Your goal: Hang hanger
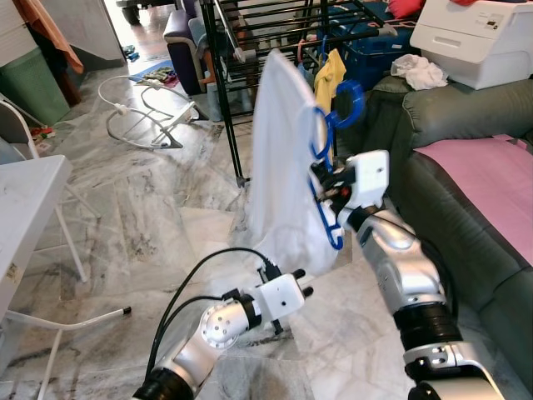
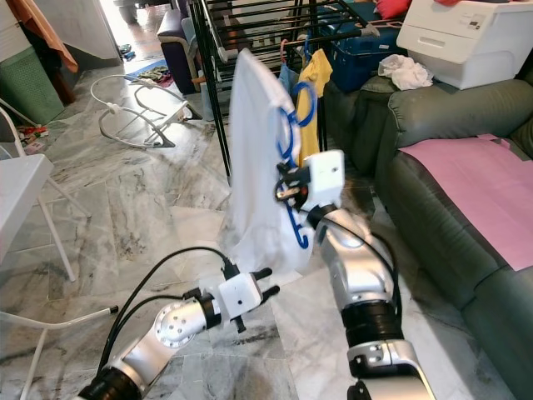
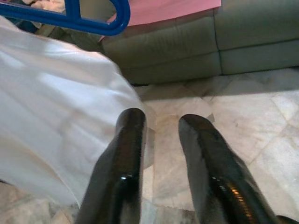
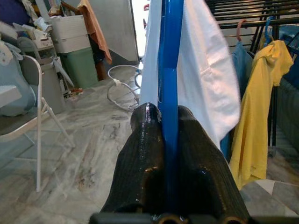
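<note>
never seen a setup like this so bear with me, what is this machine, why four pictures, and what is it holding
It is a humanoid robot with two silver arms, each ending in a gripper of two long black fingers. The two wide pictures come from a stereo camera on its head, looking forward and down. The other two come from cameras on its wrists, each looking along that gripper's fingers.

The right gripper is raised and shut on a blue hanger that carries a white garment. The left gripper is low, near the garment's bottom edge, open and holding nothing.

Ahead stands a black drying rack with a yellow shirt already hanging on it, likely where the hanger goes. To the robot's right is a grey-green sofa with a pink cloth, all on a marble floor.
</note>
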Robot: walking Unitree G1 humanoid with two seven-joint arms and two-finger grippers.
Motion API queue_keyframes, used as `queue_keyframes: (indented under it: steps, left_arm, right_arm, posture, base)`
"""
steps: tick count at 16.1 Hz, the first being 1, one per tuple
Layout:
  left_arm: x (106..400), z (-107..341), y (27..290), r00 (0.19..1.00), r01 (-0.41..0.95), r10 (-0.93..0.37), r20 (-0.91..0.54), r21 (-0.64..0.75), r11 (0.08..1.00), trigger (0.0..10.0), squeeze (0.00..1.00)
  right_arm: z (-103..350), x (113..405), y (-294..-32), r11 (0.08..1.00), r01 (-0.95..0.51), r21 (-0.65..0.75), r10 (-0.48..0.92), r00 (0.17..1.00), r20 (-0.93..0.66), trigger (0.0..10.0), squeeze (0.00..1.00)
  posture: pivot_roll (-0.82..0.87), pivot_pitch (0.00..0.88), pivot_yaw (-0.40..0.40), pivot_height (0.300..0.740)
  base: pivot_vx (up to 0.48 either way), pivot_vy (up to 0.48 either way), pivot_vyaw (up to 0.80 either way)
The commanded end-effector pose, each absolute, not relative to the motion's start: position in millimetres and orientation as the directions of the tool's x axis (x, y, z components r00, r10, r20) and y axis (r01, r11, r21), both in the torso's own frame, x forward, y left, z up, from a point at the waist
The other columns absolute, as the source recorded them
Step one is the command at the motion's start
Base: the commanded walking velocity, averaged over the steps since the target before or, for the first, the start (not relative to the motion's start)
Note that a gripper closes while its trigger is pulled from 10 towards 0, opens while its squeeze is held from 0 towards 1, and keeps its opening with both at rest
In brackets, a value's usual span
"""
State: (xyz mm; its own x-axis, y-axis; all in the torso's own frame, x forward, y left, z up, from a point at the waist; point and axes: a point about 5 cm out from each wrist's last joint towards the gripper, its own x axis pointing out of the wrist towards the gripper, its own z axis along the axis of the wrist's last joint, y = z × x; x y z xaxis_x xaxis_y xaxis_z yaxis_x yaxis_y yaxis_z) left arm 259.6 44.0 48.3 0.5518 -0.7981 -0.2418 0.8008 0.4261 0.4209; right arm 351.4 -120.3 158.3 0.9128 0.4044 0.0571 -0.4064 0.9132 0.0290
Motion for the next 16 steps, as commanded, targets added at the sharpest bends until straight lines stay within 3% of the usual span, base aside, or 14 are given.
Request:
queue_keyframes:
  steps: [1, 4, 10, 13, 16]
  left_arm:
    - [259.8, 49.5, 45.5, 0.547, 0.803, -0.800, -0.245, 0.423, 0.420, 10.0, 1.00]
    - [263.7, 58.9, 57.1, 0.585, 0.769, -0.782, -0.215, 0.454, 0.451, 10.0, 1.00]
    - [267.7, 77.4, 107.6, 0.654, 0.694, -0.731, -0.194, 0.536, 0.480, 10.0, 1.00]
    - [265.2, 94.1, 135.8, 0.668, 0.653, -0.722, -0.182, 0.608, 0.452, 10.0, 1.00]
    - [267.4, 99.7, 145.0, 0.672, 0.637, -0.716, -0.191, 0.642, 0.426, 10.0, 1.00]
  right_arm:
    - [177.8, 351.4, -115.8, 0.906, -0.423, -0.019, 0.421, 0.894, 0.154, 10.0, 0.00]
    - [174.0, 345.2, -120.3, 0.889, -0.454, -0.064, 0.457, 0.870, 0.184, 10.0, 0.00]
    - [148.7, 322.3, -148.0, 0.819, -0.563, -0.112, 0.573, 0.813, 0.102, 10.0, 0.00]
    - [129.7, 293.5, -175.2, 0.636, -0.762, -0.124, 0.760, 0.646, -0.072, 10.0, 0.00]
    - [126.8, 283.6, -190.3, 0.551, -0.824, -0.131, 0.810, 0.566, -0.155, 10.0, 0.00]
  posture:
    - [-0.12, 0.000, 0.058, 0.740]
    - [-0.12, 0.000, 0.058, 0.740]
    - [-0.11, 0.000, 0.055, 0.740]
    - [-0.11, 0.000, 0.056, 0.740]
    - [-0.11, 0.000, 0.060, 0.740]
  base:
    - [0.000, 0.000, 0.00]
    - [0.000, 0.000, 0.00]
    - [0.000, 0.000, 0.00]
    - [0.000, 0.000, 0.00]
    - [0.000, 0.000, 0.00]
